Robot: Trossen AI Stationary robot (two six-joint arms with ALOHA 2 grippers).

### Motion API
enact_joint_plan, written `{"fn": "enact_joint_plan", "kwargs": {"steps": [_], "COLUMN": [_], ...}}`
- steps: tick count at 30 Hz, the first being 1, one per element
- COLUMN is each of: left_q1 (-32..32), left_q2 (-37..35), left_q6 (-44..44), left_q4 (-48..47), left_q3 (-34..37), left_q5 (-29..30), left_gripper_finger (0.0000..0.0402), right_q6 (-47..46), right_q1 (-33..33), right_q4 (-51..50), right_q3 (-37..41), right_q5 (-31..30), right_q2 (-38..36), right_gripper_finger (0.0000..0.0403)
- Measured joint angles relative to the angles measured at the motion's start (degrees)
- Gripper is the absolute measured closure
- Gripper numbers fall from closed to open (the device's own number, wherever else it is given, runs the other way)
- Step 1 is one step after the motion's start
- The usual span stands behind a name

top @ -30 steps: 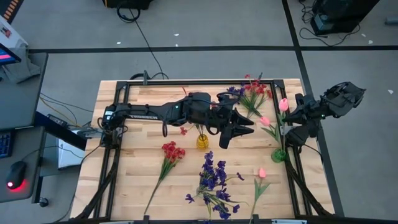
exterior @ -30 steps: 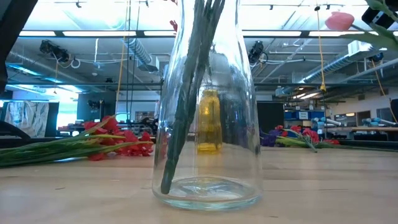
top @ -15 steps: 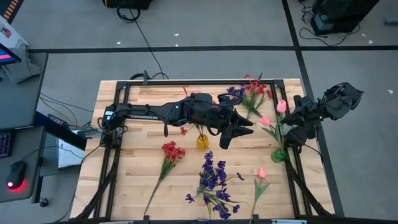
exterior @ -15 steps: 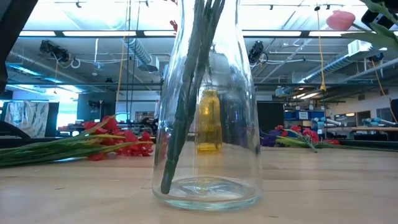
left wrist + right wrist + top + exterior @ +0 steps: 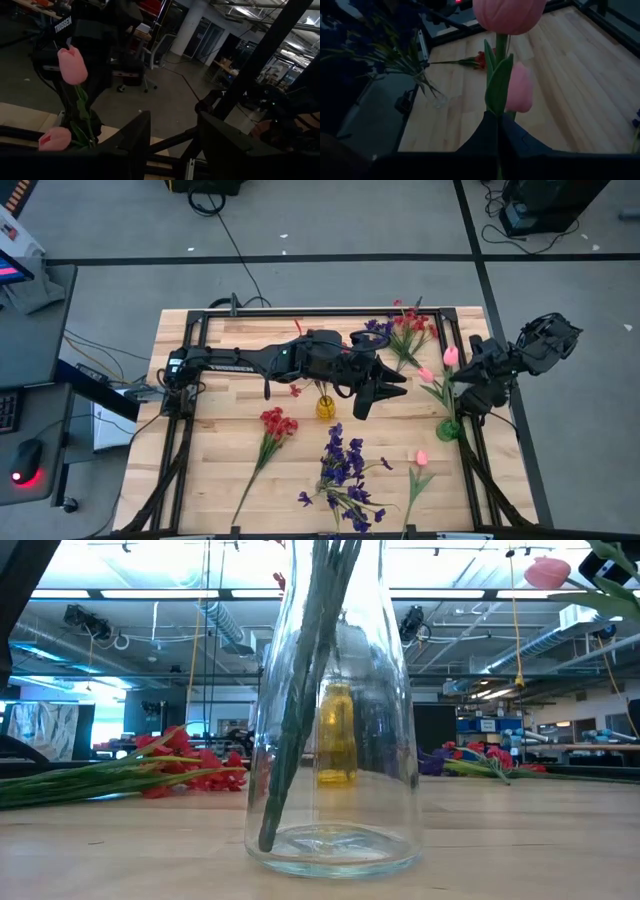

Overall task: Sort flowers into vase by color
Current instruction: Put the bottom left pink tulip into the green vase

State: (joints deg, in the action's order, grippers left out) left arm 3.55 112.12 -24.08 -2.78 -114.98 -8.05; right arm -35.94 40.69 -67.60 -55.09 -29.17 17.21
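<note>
While the right claw [image 5: 470,380] is clamped on a pink tulip [image 5: 451,355] stem over the green vase [image 5: 449,429] at the bench [image 5: 215,455] edge, the stem could miss that narrow mouth. Farther in, the left claw [image 5: 385,387] hovers parted, empty, above the yellow vase [image 5: 326,407]. The vase mouth is hidden.

Pink tulip buds [image 5: 452,356] stood upright in the green vase [image 5: 449,429], purple sprigs [image 5: 341,468] in a clear one; red sprigs and one pink bud [image 5: 421,457] lay flat on the table, mixed red-purple stems [image 5: 403,330] at the far edge
</note>
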Motion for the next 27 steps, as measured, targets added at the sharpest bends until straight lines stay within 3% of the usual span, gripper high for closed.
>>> {"fn": "enact_joint_plan", "kwargs": {"steps": [27], "left_q1": [0.0], "left_q2": [0.0], "left_q6": [-0.1], "left_q4": [-0.6], "left_q3": [0.0], "left_q5": [-0.1], "left_gripper_finger": [0.0234], "right_q6": [-1.4], "right_q1": [0.0], "right_q4": [-5.5], "right_q3": [0.0], "right_q5": [9.4], "right_q2": [0.0], "right_gripper_finger": [0.0393]}}
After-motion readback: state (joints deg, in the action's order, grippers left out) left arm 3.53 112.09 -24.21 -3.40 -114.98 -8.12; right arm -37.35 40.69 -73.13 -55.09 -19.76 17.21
